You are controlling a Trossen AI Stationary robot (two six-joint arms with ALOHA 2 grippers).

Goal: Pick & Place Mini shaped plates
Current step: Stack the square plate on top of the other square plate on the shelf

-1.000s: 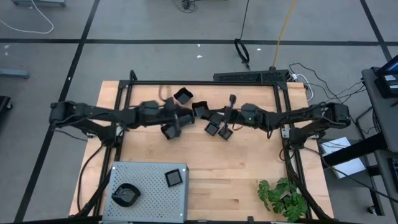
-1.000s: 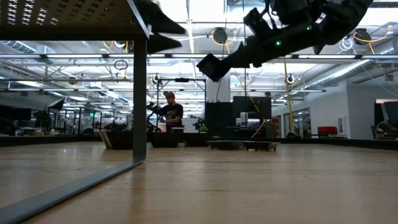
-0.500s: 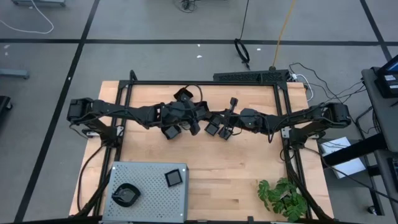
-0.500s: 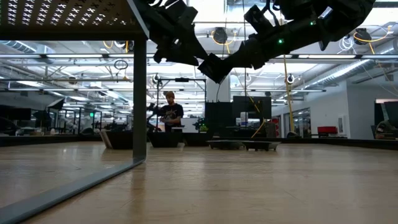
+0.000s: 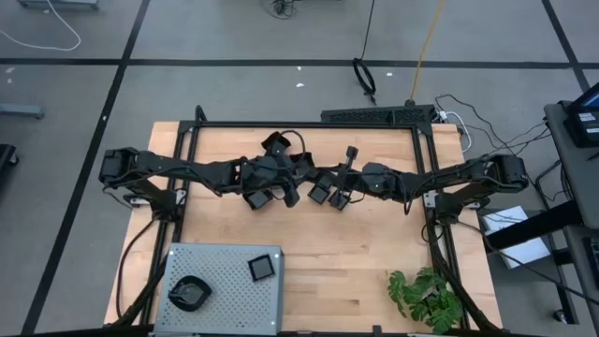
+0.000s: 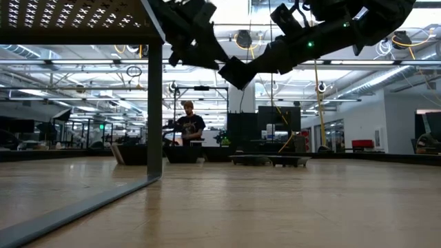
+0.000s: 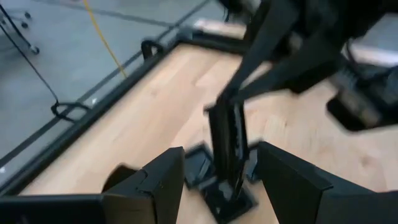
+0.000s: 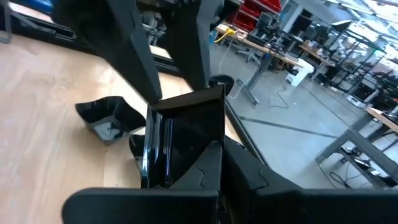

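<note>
My right gripper [image 5: 318,178] [image 8: 200,163] reaches in from the table's right and is shut on a black square mini plate [image 8: 186,134] [image 6: 234,72], high above the table's middle. My left gripper [image 5: 294,182] [image 7: 217,169] comes from the left and is open. Its two fingers stand on either side of that plate [image 7: 227,155] with a gap on each side. Several more mini plates [image 5: 321,194] [image 5: 276,143] lie flat on the wood under and around the arms. Two others [image 5: 262,268] [image 5: 191,293] rest on the grey perforated tray [image 5: 225,301]. My right gripper pinches the square plate between its two fingers at one rim [image 8: 208,152]. The fingers come nearly level from the table's right. The plate stands on edge, its thin side [image 7: 225,134] toward the left gripper, and it is lifted clear of the table.
A black frame [image 5: 309,124] runs along the table's far edge and down both sides. The tray stands on legs [image 6: 154,110] at the near left corner. A green plant [image 5: 426,298] sits at the near right. A person [image 6: 187,124] stands far behind the table.
My left gripper has moved toward the table's right and the held plate, tipping and rolling as it went. Its open fingers now flank the plate. The right gripper and its plate have kept still.
</note>
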